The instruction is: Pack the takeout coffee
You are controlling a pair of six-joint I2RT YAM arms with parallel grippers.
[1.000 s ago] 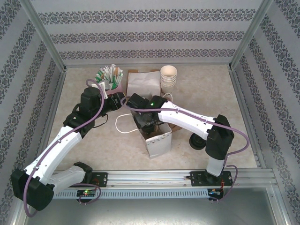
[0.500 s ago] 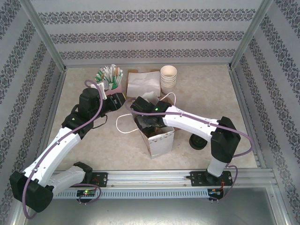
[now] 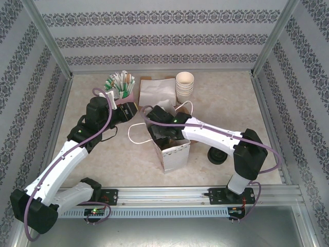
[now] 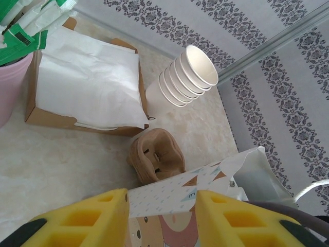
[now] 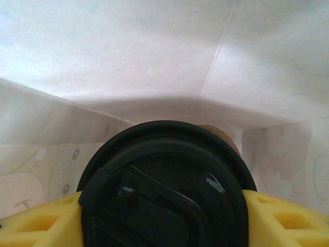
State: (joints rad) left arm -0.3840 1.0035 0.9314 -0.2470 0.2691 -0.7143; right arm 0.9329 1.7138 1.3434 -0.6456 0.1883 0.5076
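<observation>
My right claw (image 5: 163, 222) is clamped on the coffee (image 5: 167, 170), one yellow pad (image 5: 31, 222) pressed to each side just under its black lid. The lid faces straight back up at my wrist, so the cup's long axis runs along my reach, top toward me and base away. Around it rise the white inner walls of the bag (image 3: 176, 153), which stands open on the tabletop (image 3: 231, 98). The coffee is inside the bag's mouth, and I cannot tell whether its base is on the bottom. I judge the next move to be straight along that axis, downward. My left claw (image 4: 162, 218) is spread open at the bag's far-left rim, whose patterned wall shows between the pads.
</observation>
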